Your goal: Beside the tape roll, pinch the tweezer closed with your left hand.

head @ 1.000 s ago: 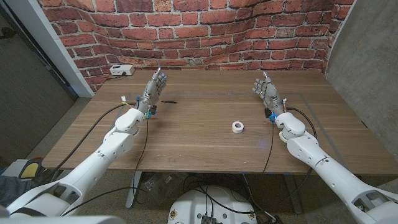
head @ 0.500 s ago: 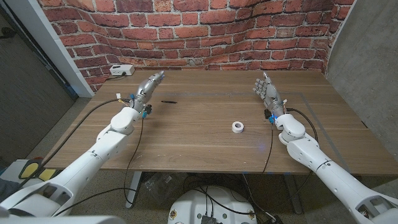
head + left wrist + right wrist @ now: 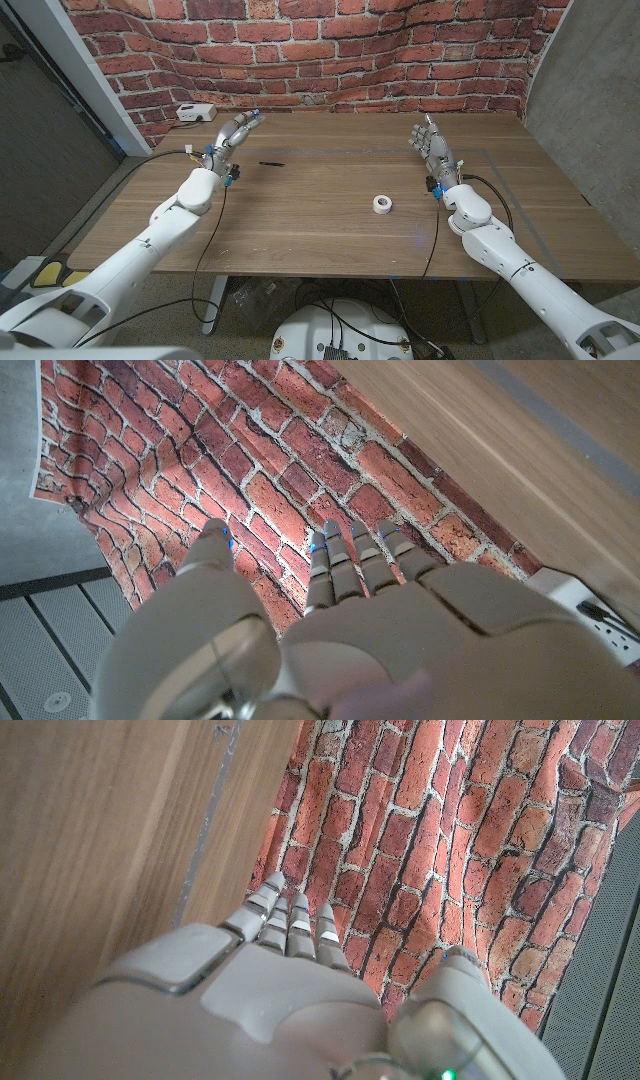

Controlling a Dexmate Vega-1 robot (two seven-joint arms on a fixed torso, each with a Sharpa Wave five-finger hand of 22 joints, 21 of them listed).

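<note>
Table (image 3: 320, 215): wood, matt, smooth grain.
Wall (image 3: 330, 50): wrinkled sheet printed with red brick and pale mortar.
Left hand (image 3: 231, 137): smooth grey plastic-looking shell.
Right hand (image 3: 430, 147): same smooth grey shell.
Tape roll (image 3: 382, 204): white, matt.
Tweezer (image 3: 270, 162): dark, thin, finish unclear.

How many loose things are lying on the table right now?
3: a tape roll near the middle, toward the right hand; a dark tweezer just right of the left hand; a white box at the far left corner.
</note>
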